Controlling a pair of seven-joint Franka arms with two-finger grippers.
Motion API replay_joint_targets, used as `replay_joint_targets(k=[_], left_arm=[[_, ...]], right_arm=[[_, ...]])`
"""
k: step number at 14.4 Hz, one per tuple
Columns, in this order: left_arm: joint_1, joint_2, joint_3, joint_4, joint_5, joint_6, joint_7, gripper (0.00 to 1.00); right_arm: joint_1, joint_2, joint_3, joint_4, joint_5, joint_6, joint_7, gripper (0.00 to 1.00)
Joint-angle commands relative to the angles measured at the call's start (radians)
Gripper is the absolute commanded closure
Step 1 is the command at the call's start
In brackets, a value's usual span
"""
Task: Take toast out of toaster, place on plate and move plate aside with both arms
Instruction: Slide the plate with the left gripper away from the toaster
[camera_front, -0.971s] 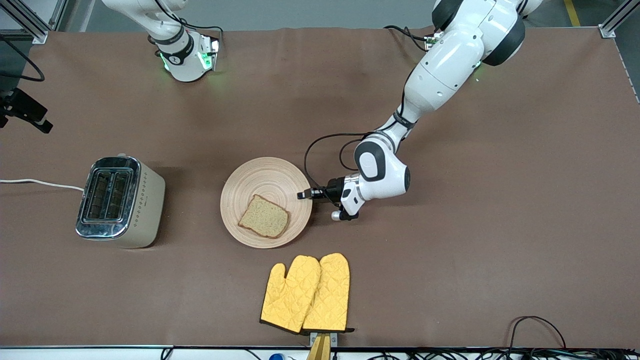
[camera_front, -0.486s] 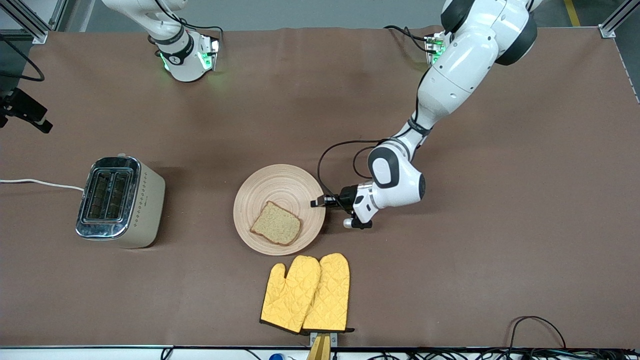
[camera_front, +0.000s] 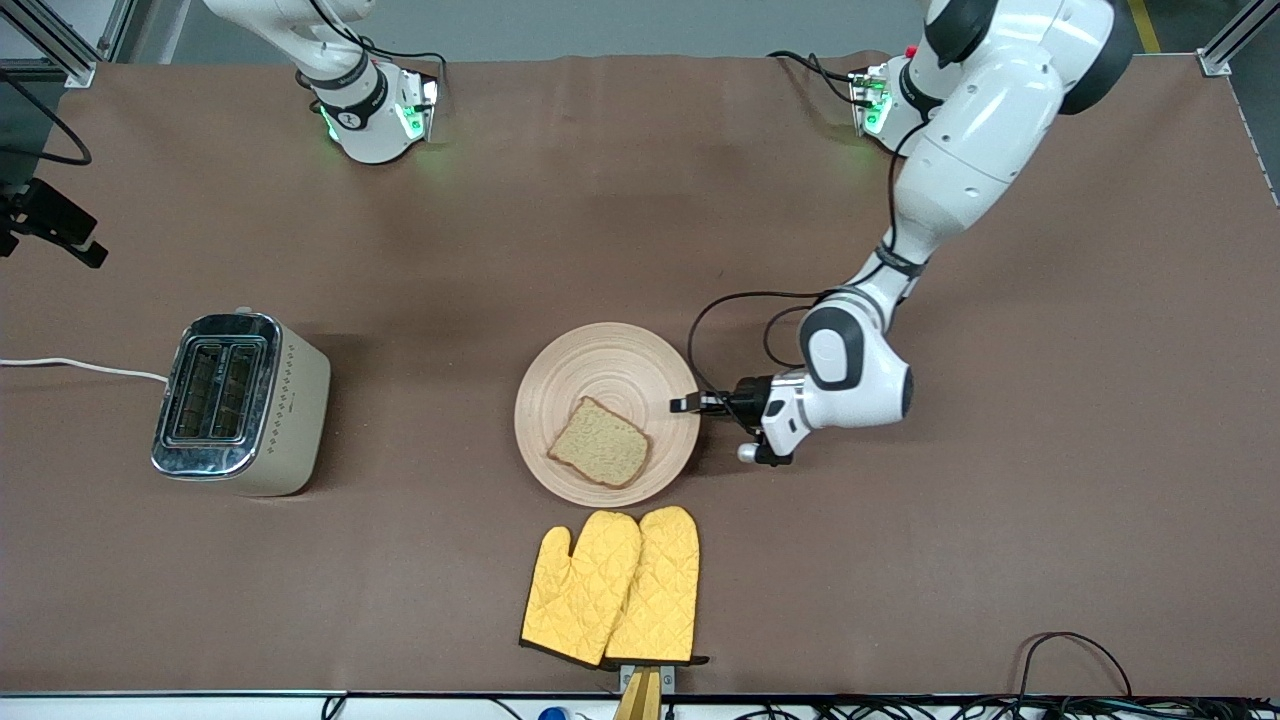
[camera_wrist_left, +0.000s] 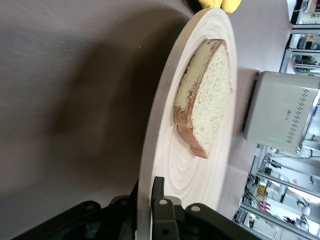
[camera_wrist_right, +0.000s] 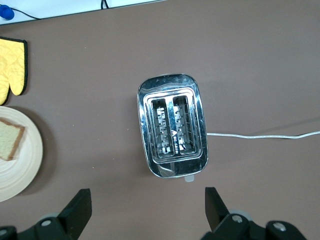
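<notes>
The round wooden plate (camera_front: 600, 365) lies mid-table with the toast (camera_front: 600, 456) on the part of it nearer the front camera. My left gripper (camera_front: 690, 404) is shut on the plate's rim on the side toward the left arm's end of the table. In the left wrist view the rim (camera_wrist_left: 150, 150) runs between the two fingers of the left gripper (camera_wrist_left: 147, 195), and the toast (camera_wrist_left: 205, 95) lies flat on the plate. My right gripper (camera_wrist_right: 147, 207) hangs open and empty high over the table beside the toaster (camera_wrist_right: 172, 125). The plate (camera_wrist_right: 20, 165) and toast (camera_wrist_right: 10, 138) show at that view's edge.
A silver and cream toaster (camera_front: 240, 400) with two empty slots stands toward the right arm's end of the table, its white cord (camera_front: 80, 366) trailing off the edge. A pair of yellow oven mitts (camera_front: 612, 585) lies nearer the front camera than the plate.
The left arm has drawn the plate, with the toast on it, toward the left arm's end of the table. The right arm has not moved.
</notes>
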Motion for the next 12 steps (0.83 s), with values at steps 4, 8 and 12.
replay_joint_targets(k=[4, 8, 12], left_arm=[[0.252, -0.082, -0.009, -0.017, 0.155, -0.303, 0.021, 1.0], [0.42, -0.082, -0.009, 0.009, 0.275, -0.495, 0.096, 1.0], [0.571, -0.067, -0.009, 0.007, 0.436, -0.57, 0.245, 1.0]], right_arm=[[-0.001, 0.012, -0.002, 0.015, 0.016, -0.014, -0.011, 0.0], [0.002, 0.021, -0.002, 0.015, 0.016, -0.014, -0.011, 0.0], [0.005, 0.024, -0.002, 0.015, 0.016, -0.014, -0.009, 0.0]])
